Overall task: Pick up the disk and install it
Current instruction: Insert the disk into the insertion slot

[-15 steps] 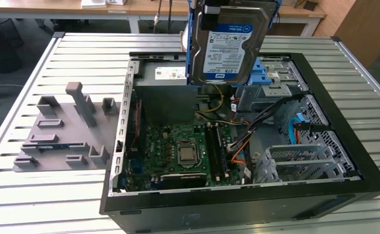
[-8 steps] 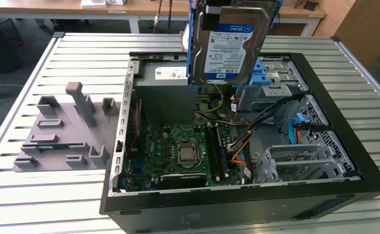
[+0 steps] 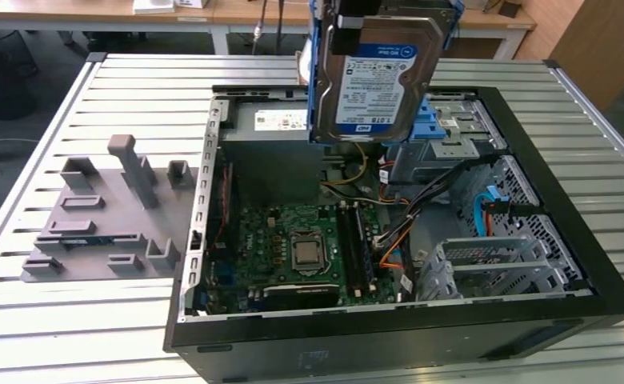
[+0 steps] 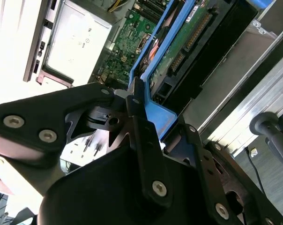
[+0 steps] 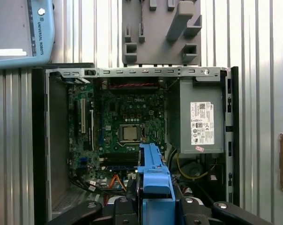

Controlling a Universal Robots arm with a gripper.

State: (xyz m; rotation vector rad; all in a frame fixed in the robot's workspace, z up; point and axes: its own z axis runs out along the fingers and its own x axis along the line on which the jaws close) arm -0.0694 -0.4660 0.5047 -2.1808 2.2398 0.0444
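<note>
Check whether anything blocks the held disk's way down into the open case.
Nothing visible does. The gripper holds the disk upright above the case, whose side is open. Inside, cables lie beside the silver drive cage; whether they cross its slot I cannot tell.

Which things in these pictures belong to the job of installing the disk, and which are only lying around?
Belong to the job:
the disk, gripped by the pincer;
the open computer case beneath it.

Only lying about:
the grey holder plate beside the case;
the blue-edged pendant near the case.
</note>
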